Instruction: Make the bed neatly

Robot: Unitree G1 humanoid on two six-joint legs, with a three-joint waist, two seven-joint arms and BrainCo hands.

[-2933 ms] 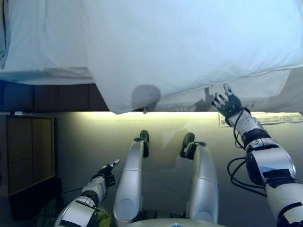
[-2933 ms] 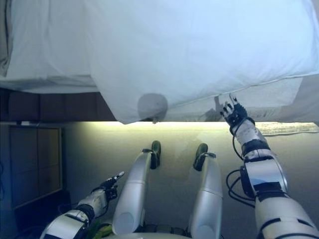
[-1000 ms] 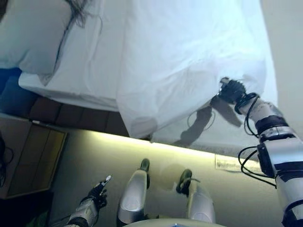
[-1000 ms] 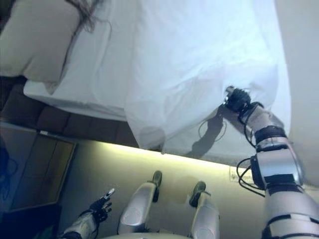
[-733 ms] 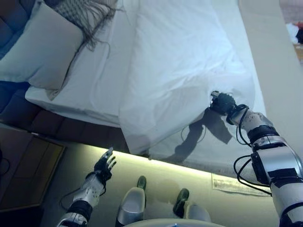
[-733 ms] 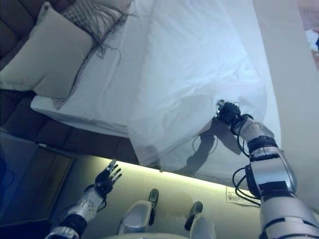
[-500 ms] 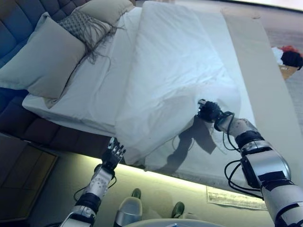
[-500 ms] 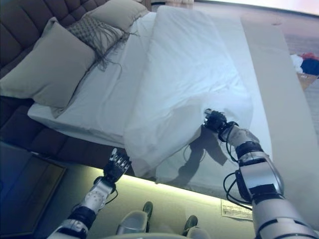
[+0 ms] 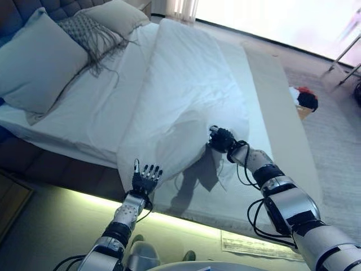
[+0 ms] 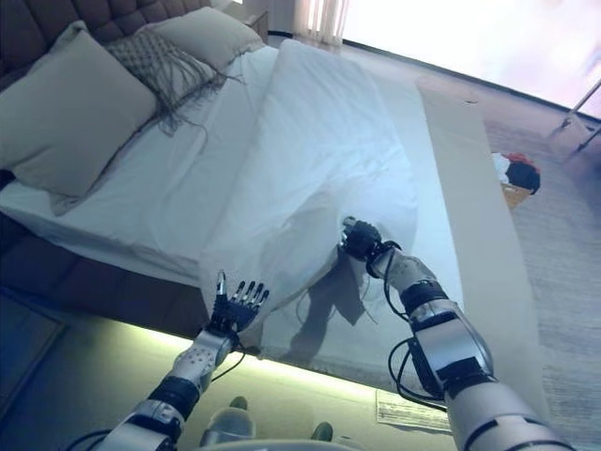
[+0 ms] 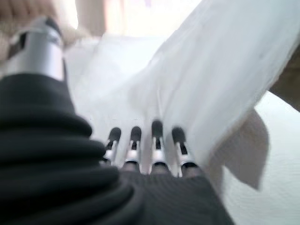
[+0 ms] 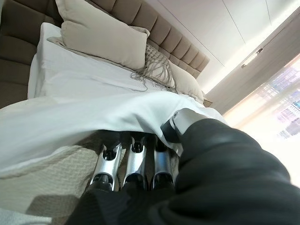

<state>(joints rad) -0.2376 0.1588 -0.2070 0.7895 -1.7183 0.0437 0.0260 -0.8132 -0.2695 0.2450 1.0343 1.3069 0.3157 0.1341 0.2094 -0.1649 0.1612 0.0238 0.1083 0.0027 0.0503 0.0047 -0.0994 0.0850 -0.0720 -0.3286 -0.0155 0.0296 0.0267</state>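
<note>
A white duvet lies folded in a long strip down the middle of the bed, over the white sheet. Its near corner hangs over the bed's side. My right hand is shut on the duvet's edge and holds it lifted off the mattress; in the right wrist view my fingers curl under the cloth. My left hand is open with straight fingers at the hanging corner; the left wrist view shows its fingers pointing at the duvet.
A large beige pillow, a fringed grey cushion and another pillow lie at the head by the tufted headboard. A beige textured cover runs across the foot of the bed. A small basket stands on the carpet.
The camera has tilted up over the bed. My right hand closed on the duvet's edge and keeps hold of it. My left hand rose from near the floor to the hanging corner.
</note>
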